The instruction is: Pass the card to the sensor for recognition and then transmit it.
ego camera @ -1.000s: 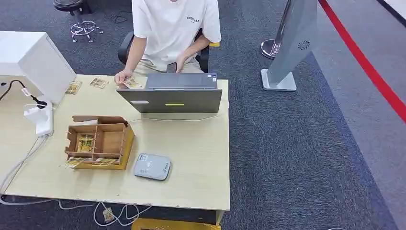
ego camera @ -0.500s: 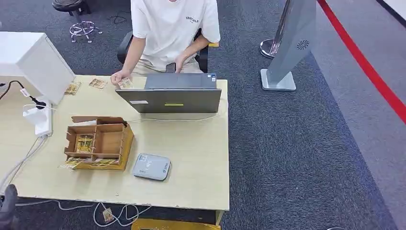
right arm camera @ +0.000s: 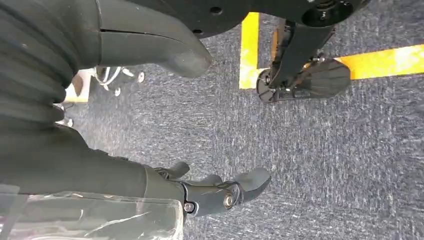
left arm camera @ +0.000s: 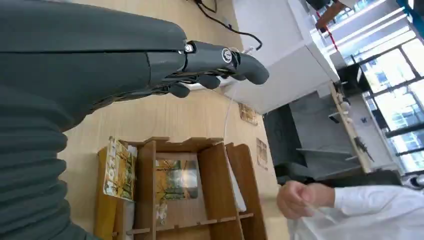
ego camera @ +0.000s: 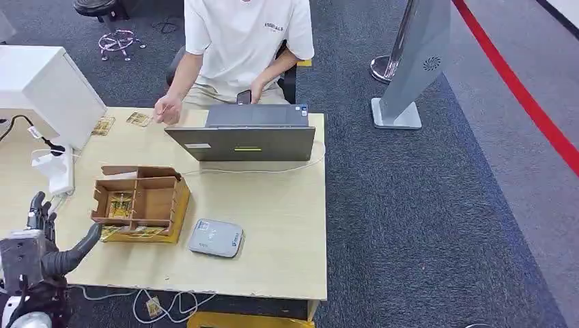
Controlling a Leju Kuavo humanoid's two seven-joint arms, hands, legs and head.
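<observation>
Left hand (ego camera: 42, 236), fingers apart and empty, near the divided wooden box (ego camera: 140, 201); its card (ego camera: 121, 204), judged thin, light and stiff, suits an edge pinch. Right hand (right arm camera: 210, 192) hangs empty, fingers loosely apart.

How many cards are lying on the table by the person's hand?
2: one card beside the white box, another card nearer the person's hand. The laptop may hide more.
</observation>
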